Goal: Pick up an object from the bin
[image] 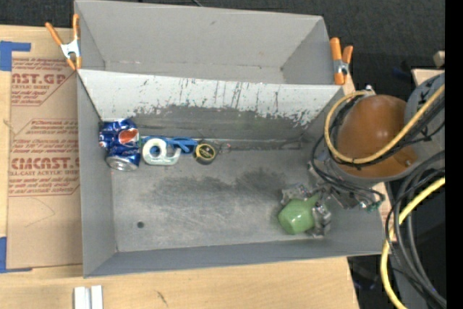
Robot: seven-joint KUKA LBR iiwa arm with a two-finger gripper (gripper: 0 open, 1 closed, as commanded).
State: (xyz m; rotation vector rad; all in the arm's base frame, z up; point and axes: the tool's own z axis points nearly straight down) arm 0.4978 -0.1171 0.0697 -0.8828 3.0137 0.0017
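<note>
My gripper (pixel 317 209) is low in the bin's front right corner, under the arm's orange dome. It sits right against a pale green rounded lump (pixel 293 218) on the bin floor. The lump's right side is partly covered by the gripper's metal parts. Whether the lump is gripped I cannot tell.
Along the left of the back wall lie a crushed blue soda can (pixel 119 143), a blue and white tape dispenser (pixel 163 151) and a small round black and yellow thing (pixel 206 152). Cables loop around the wrist at the right.
</note>
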